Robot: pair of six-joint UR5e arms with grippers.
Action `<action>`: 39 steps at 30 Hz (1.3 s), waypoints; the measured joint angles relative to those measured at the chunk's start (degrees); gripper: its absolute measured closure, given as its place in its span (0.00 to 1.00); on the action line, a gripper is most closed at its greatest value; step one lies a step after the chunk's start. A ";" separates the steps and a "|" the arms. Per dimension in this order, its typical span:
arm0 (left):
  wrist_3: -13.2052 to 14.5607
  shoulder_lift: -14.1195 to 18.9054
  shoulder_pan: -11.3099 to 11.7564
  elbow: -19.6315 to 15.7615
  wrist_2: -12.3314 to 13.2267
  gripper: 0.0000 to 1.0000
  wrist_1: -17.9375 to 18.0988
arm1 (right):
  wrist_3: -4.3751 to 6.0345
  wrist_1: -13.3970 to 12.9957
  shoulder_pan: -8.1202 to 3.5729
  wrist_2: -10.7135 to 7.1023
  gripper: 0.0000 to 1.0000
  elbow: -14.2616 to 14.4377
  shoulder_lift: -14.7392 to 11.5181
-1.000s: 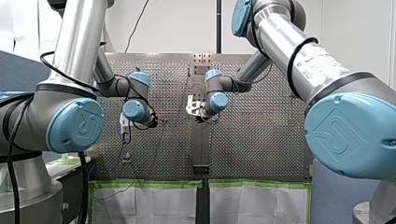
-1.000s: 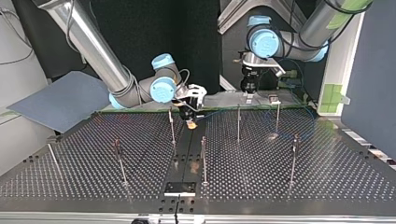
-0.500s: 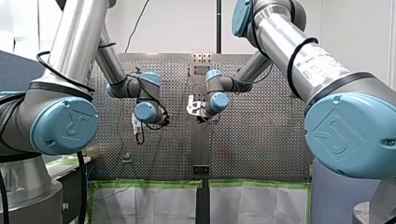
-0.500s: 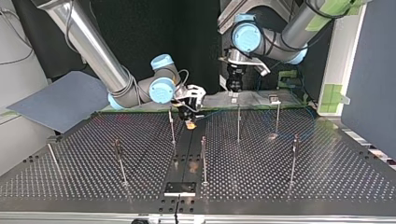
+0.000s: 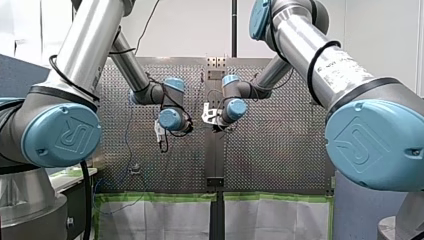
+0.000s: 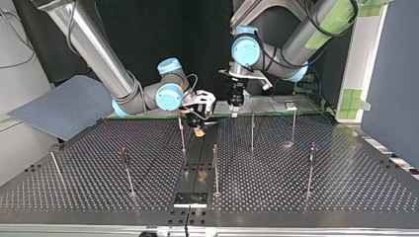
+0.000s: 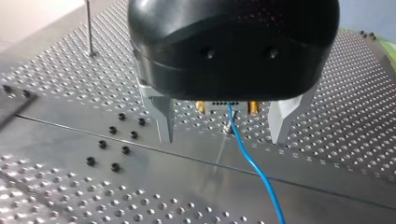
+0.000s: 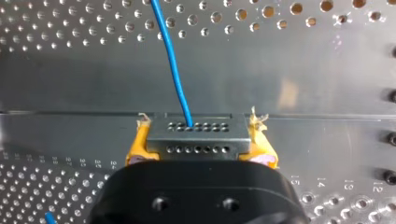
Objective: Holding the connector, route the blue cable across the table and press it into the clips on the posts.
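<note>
count from the top view: two arms, my left arm (image 6: 301, 37) and my right arm (image 6: 99, 54), over one perforated table (image 6: 306, 192). seven thin posts (image 6: 215, 168) stand on it as far as i can make out, three in the row nearer the arms and four in the row nearer the camera. from the wrist views: one left gripper (image 7: 222, 140) with two metal fingers (image 7: 163, 119), one right gripper (image 8: 198, 140) with two yellow pads (image 8: 137, 144), one connector (image 8: 198, 133) and one blue cable (image 8: 172, 65).
</note>
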 joint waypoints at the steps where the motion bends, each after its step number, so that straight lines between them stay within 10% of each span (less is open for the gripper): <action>1: -0.05 -0.47 -0.05 0.50 -0.05 0.00 -0.22 | -0.01 0.04 -0.04 0.01 1.00 0.00 0.00; 38: -3.55 -11.72 0.08 16.74 -2.23 0.00 -3.49 | -0.12 -0.08 -0.17 -0.07 1.00 -0.01 0.01; 39: -3.53 -11.73 0.06 16.85 -2.28 0.11 -3.53 | -0.12 -0.08 -0.18 -0.07 1.00 -0.01 0.01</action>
